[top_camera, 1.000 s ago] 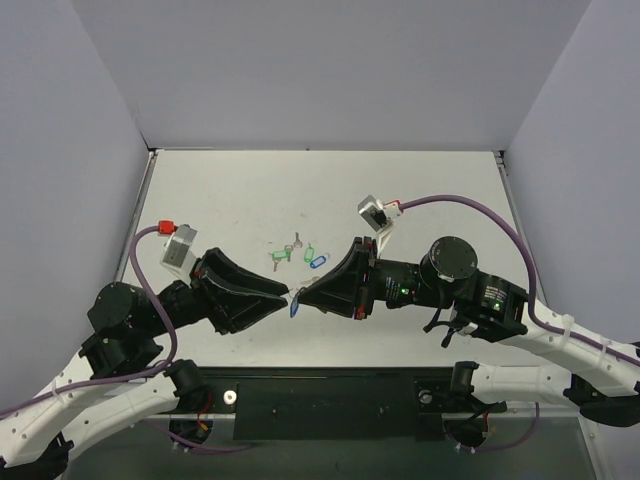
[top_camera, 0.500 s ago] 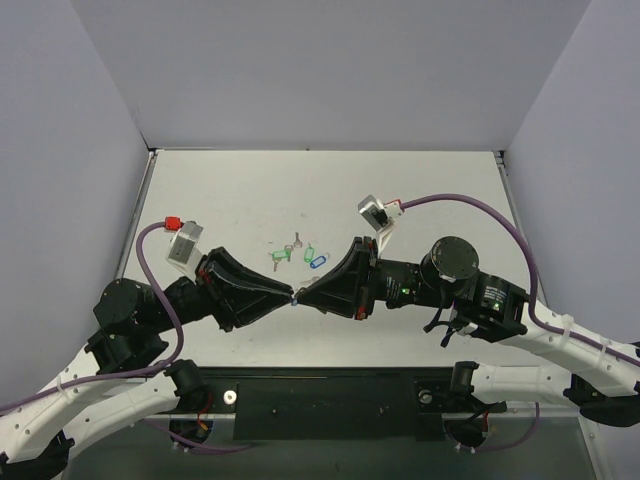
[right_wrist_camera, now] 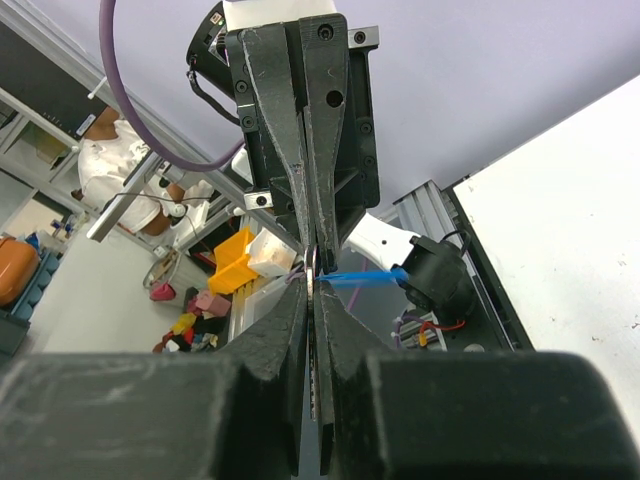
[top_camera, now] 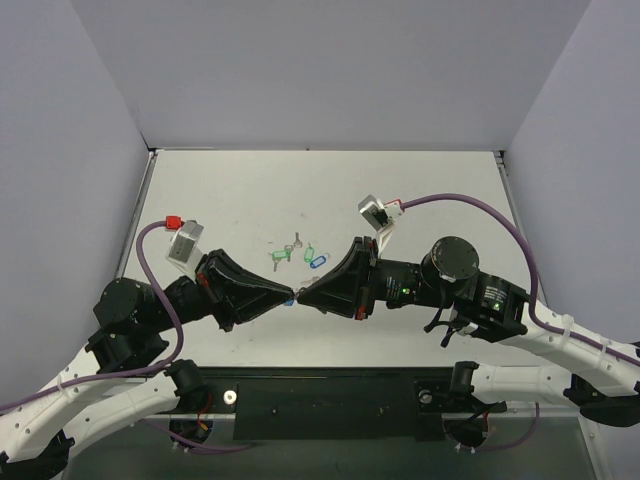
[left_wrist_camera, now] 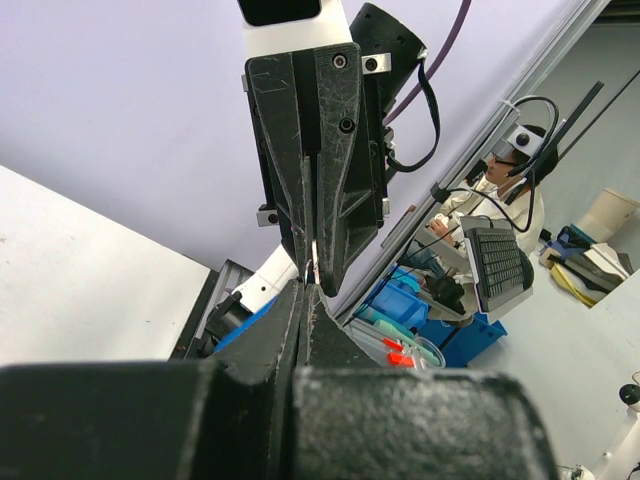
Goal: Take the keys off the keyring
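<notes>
Right wrist view: left pincer [right_wrist_camera: 310, 238] and right pincer [right_wrist_camera: 313, 288] pinch the keyring [right_wrist_camera: 313, 263], tips meeting.
Its blue tag [right_wrist_camera: 362, 275] shows here; the left wrist view hides only part of it.

Pale grey surface [top_camera: 420, 190], faint scuffs mid-area. Small cluster lies on it near the centre: left green tag [top_camera: 279, 257], right green tag [top_camera: 308, 253], lighter blue tag [top_camera: 318, 262] just beside, tiny silver key [top_camera: 297, 240] behind them.

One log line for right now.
left gripper: shut on keyring | right gripper: shut on keyring | pose: nose to nose, midair | blue tag: at the junction
</notes>
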Controlling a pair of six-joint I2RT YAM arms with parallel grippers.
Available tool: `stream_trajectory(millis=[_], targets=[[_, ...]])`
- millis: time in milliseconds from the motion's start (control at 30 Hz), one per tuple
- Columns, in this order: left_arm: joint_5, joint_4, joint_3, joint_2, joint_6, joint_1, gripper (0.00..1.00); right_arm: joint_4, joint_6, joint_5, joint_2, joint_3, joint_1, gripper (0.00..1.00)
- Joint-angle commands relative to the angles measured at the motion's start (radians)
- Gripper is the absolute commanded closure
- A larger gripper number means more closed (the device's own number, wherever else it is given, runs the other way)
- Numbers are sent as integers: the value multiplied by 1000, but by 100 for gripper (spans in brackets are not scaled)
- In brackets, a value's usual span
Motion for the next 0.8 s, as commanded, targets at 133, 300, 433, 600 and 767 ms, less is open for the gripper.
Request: stream_trajectory(millis=[133, 300, 433, 600, 767], targets=[[34, -43, 57, 23, 8, -6, 100, 7, -19, -17, -2, 18, 13, 100], [47, -171, 109, 43, 26, -9, 100, -91, -50, -33, 8, 56, 13, 100], [93, -244, 145, 72, 43, -10, 100, -166, -76, -39, 17, 77, 14, 100], [96, -330, 172, 86, 63, -10, 100, -191, -88, -42, 22, 74, 17, 100], [99, -367, 189, 80, 69, -12, 100, -194, -94, -45, 29, 71, 20, 100]])
